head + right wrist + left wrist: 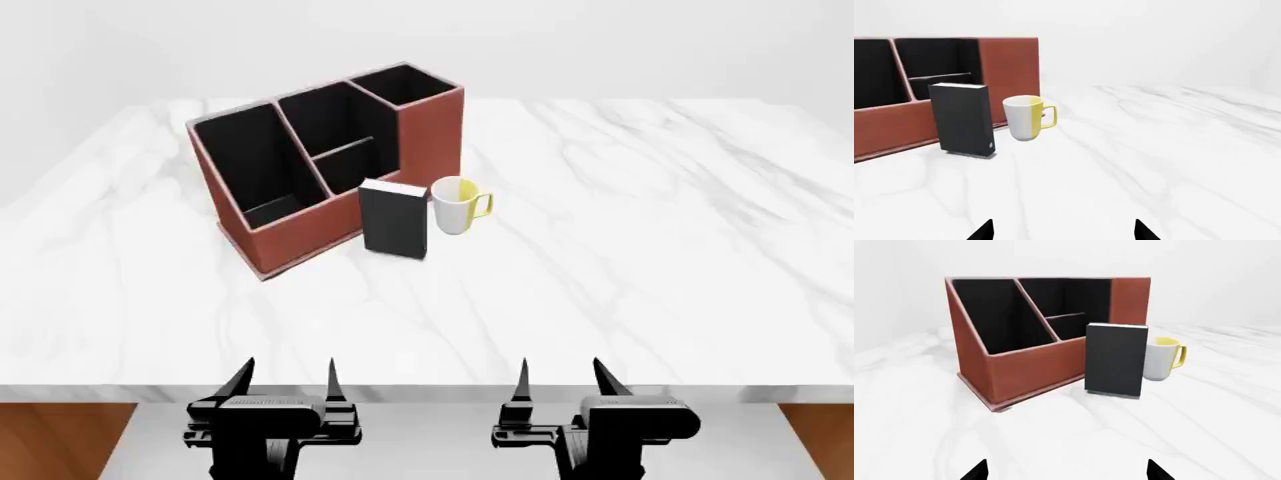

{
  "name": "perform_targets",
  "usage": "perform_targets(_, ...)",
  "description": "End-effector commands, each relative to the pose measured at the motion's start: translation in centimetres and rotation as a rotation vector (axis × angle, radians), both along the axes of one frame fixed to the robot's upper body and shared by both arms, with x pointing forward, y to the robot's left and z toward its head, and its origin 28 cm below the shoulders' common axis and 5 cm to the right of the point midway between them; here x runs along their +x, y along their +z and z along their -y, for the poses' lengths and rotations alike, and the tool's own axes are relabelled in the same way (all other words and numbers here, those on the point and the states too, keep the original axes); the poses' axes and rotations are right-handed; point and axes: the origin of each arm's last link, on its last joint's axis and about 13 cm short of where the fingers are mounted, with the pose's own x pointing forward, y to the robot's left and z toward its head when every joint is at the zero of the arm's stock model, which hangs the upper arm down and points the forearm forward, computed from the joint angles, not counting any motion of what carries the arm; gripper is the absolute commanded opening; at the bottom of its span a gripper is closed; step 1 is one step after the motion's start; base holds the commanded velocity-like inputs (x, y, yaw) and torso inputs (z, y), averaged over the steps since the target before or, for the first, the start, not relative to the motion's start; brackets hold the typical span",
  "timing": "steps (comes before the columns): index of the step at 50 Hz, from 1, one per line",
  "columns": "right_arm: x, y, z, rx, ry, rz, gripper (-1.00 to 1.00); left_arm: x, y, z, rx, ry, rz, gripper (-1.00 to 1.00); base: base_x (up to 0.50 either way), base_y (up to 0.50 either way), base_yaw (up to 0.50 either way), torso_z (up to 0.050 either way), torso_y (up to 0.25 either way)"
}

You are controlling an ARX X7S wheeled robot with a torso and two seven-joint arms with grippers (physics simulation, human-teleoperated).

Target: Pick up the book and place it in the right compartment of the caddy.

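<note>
White marble table (641,250), book (394,220) upright just before caddy (287,235), mug (454,205) beside book, both grippers (287,385) (561,385) spread wide at near edge, well apart from book.

The book (1115,360) hides part of the mug (1162,359) in the left wrist view, and a stretch of the caddy (320,160) front behind it. Both wrist views cut the fingertips (982,231) at the bottom edge — only dark tips show.

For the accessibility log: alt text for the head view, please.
A black book stands upright on a white marble table, before a red-brown caddy and beside a white-and-yellow mug. Both grippers, left and right, wait open at the near edge.
</note>
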Motion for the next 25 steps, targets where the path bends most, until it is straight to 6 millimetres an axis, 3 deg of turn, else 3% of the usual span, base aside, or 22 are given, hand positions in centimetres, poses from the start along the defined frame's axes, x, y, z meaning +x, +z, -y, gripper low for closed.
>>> perform_targets(1, 0.0, 0.0, -0.1, -0.003, 0.003, -0.003, 1.0, 0.1, 0.1, -0.1, -0.009, 0.006, -0.008, 1.0, 0.0, 0.0, 0.0, 0.0, 0.0)
perform_targets(9, -0.1, 0.5, 0.0, 0.008, -0.013, 0.004, 1.0, 0.0, 0.3, -0.1, -0.027, 0.016, -0.034, 1.0, 0.0, 0.0, 0.0, 0.0, 0.0)
perform_targets(20, -2.1, 4.8, 0.2, 0.036, 0.001, 0.148, 1.0, -2.5, 5.6, -0.7, -0.066, -0.005, 0.096, 1.0, 0.0, 0.0, 0.0, 0.0, 0.0)
perform_targets(25, -3.0, 6.3, 0.2, 0.041, 0.007, 0.191, 1.0, -3.5, 7.0, -0.9, -0.076, -0.006, 0.135, 1.0, 0.0, 0.0, 0.0, 0.0, 0.0)
